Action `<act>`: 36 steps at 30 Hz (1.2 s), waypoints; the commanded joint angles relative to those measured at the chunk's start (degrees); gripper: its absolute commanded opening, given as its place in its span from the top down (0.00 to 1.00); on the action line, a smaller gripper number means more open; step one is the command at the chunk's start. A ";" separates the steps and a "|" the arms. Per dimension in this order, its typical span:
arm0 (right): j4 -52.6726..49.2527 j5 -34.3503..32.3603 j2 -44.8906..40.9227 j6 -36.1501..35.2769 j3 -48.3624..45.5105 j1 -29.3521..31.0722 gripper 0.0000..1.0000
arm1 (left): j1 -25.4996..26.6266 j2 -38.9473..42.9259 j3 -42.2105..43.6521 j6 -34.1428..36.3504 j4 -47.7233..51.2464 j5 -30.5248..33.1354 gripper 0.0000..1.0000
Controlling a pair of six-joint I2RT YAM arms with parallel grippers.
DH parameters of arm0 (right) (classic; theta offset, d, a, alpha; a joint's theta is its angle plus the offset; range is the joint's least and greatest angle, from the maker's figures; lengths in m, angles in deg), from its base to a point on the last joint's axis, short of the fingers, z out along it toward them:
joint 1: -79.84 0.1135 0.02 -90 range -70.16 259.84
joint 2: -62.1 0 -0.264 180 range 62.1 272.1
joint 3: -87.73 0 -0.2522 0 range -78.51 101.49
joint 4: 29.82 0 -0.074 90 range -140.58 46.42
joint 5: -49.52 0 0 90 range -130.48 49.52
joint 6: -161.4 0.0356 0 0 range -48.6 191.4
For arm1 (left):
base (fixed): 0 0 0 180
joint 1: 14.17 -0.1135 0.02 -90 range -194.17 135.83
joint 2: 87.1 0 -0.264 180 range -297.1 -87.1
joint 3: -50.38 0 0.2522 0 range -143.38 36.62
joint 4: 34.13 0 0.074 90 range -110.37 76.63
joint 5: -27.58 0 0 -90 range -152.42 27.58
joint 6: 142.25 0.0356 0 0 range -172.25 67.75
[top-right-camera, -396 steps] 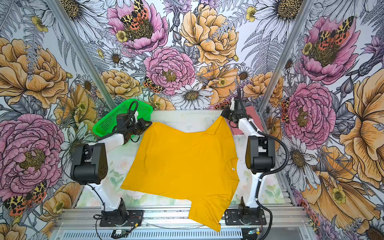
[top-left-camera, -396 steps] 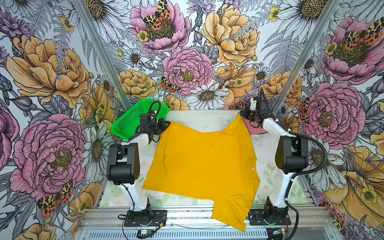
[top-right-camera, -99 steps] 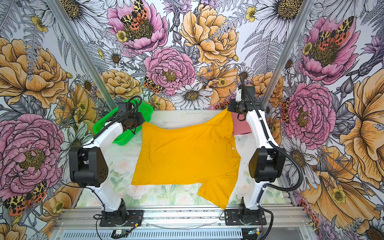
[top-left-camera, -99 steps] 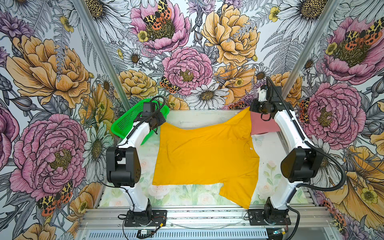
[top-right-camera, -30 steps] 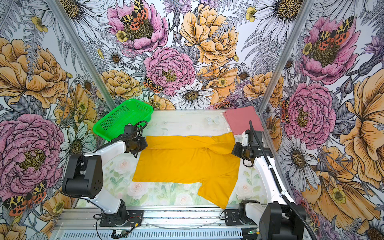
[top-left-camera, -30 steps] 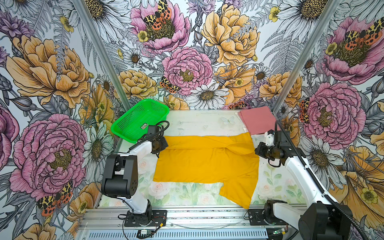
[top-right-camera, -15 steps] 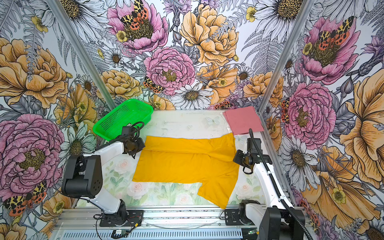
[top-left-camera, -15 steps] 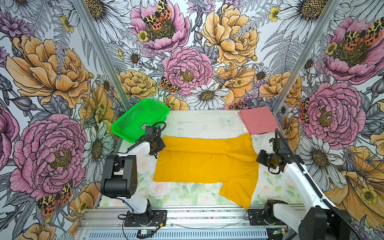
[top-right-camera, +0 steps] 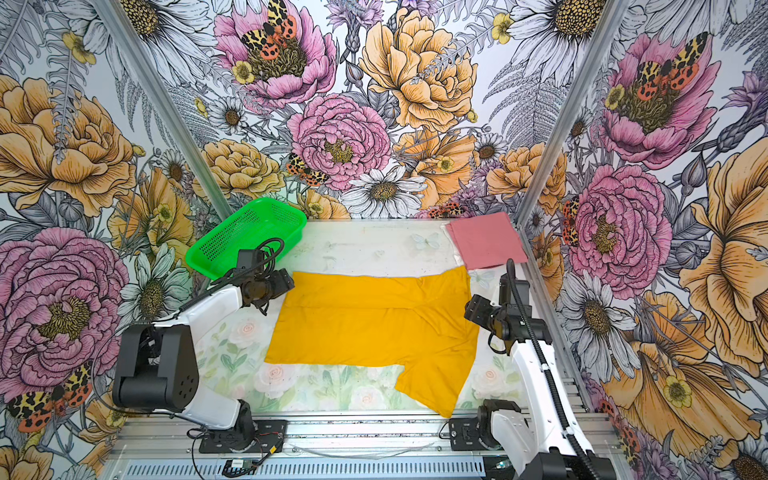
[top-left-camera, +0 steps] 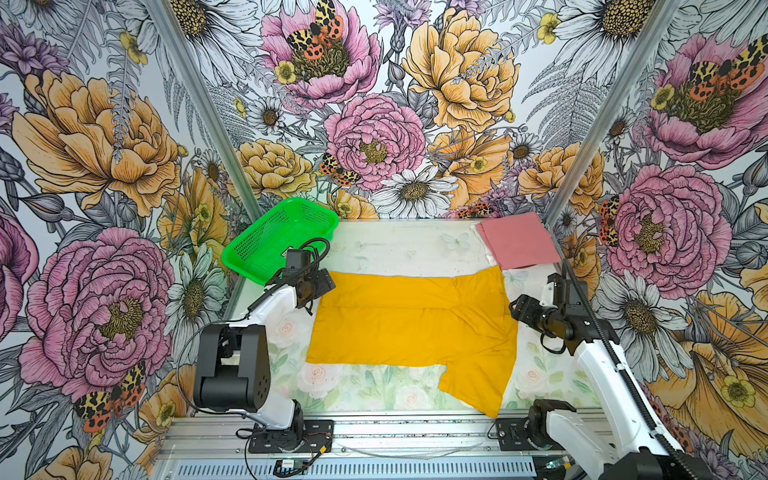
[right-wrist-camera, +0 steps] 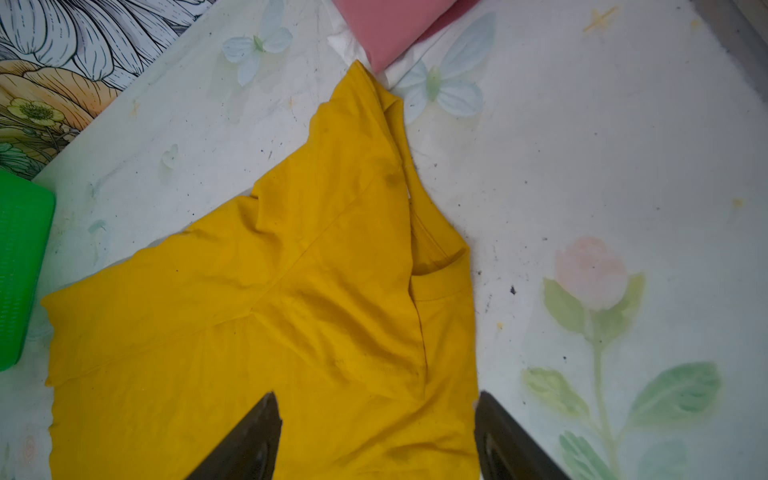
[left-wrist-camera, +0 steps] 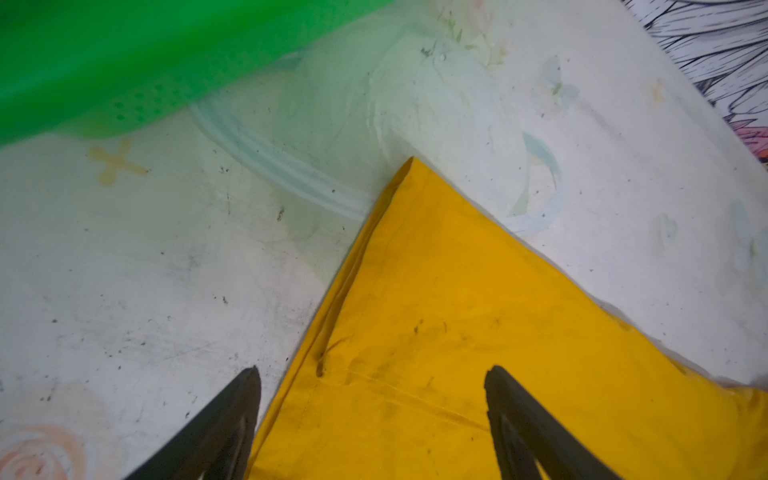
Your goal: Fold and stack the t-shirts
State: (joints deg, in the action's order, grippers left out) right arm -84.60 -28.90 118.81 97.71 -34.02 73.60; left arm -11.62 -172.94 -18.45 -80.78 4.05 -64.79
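On the table (top-left-camera: pixel 399 245), soft yellow t-shirt (top-left-camera: pixel 411 320)

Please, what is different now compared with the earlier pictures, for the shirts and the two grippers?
The yellow t-shirt lay spread wide earlier, with both grippers holding its far corners. Its far edge was then lifted and folded toward the front, so it now lies as a narrower band. The left gripper and the right gripper have opened and let it go. The pink t-shirt and the green basket stayed where they were.

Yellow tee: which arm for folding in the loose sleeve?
Right, likely. The sleeve is at the tee's near right, by the right claw; the left claw is at its far left.
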 commanded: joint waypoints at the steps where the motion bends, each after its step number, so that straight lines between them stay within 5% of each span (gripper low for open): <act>1: 3.38 -0.11 8.10 -1.91 4.72 -0.22 0.26 | 0.55 0.51 -3.06 0.93 0.85 -2.37 0.11; 6: 5.00 0.98 17.72 -4.59 8.66 0.43 0.27 | 2.89 -2.13 -3.65 1.50 1.33 -6.19 0.04; 11: 4.98 -2.43 15.55 0.26 4.75 4.86 0.27 | 3.74 2.48 3.04 -3.00 1.38 -2.80 0.01; 18: 1.78 -11.67 5.59 14.82 -4.76 24.45 0.25 | 6.05 12.10 14.52 -8.42 3.10 0.34 0.01; 27: -13.73 -18.85 5.48 30.89 -5.93 51.02 0.24 | 5.93 24.48 22.10 -14.11 6.66 6.13 0.01; 36: -22.82 -15.85 1.87 38.20 -11.80 52.02 0.28 | 5.44 25.93 22.49 -13.52 6.97 7.38 0.01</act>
State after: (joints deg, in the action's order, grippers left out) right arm -102.28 -44.18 123.29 131.59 -45.10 125.99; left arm -5.79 -148.24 3.23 -93.48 10.79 -59.50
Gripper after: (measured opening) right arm 0.723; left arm 0.988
